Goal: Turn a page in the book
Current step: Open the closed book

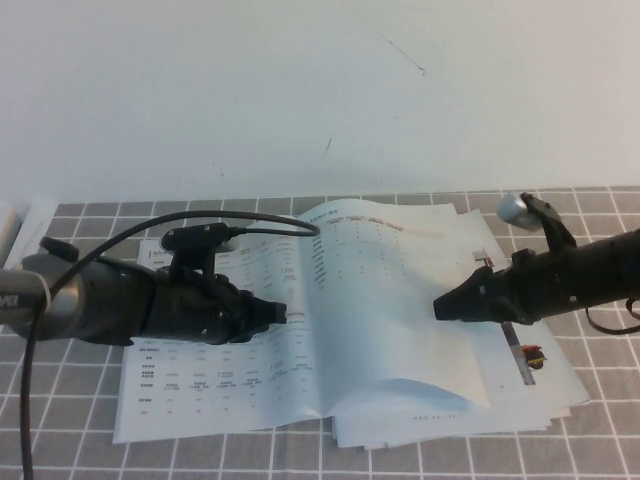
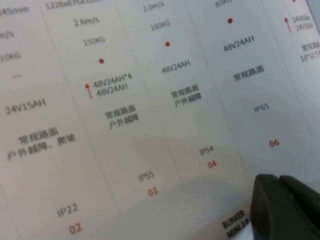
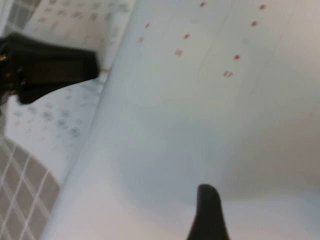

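This looks like a robot test bench in a lab: a plain white wall (image 1: 300,90) fills the upper half of the frame, and a grey cloth with a white grid pattern (image 1: 90,455) covers the table across the lower half, between two black robot arms.

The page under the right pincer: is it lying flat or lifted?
Lifted. The page bulges above the book beside the right pincer; the left pincer rests over the dense-table side.

Book (image 1: 250,340) open on table (image 1: 90,455) – left gripper (image 1: 280,313) over left page, right gripper (image 1: 440,305) over page (image 1: 390,300) at right.
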Tool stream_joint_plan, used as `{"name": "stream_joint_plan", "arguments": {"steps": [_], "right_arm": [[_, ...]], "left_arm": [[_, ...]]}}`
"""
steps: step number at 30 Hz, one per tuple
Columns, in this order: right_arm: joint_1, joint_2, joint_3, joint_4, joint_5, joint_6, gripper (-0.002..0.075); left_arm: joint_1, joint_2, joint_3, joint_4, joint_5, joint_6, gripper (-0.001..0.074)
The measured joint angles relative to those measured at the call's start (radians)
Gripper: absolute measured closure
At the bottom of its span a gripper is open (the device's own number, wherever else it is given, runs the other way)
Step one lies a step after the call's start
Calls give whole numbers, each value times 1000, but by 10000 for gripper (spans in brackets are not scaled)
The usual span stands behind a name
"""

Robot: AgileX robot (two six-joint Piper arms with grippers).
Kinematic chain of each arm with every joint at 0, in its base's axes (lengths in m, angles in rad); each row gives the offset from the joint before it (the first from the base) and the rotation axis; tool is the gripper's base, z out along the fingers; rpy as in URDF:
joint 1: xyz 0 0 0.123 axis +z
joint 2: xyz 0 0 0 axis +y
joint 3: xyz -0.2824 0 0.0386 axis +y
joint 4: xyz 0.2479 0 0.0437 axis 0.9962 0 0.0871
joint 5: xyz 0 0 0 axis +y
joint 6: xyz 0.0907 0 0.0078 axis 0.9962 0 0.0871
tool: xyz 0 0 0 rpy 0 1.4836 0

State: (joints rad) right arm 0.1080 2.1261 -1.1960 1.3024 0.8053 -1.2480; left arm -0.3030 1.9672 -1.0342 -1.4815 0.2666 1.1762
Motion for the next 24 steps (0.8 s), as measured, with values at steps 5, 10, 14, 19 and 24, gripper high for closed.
{"name": "stream_joint_plan", "arguments": {"steps": [5,10,14,19,24], "right_arm": [[2,16,0,-6,177,-38,286],[6,16,0,-6,225,-40,309],[6,16,-5,13,250,-40,314],[2,16,-99,-68,254,44,316],[-2,16,-232,-381,173,322,316]], "left_arm": [[0,11,-2,-27,32,0,738],[0,17,-2,-61,53,15,738],[0,21,-2,-71,75,19,738],[0,21,-2,-71,82,19,738],[0,21,-2,-71,84,24,738]]}}
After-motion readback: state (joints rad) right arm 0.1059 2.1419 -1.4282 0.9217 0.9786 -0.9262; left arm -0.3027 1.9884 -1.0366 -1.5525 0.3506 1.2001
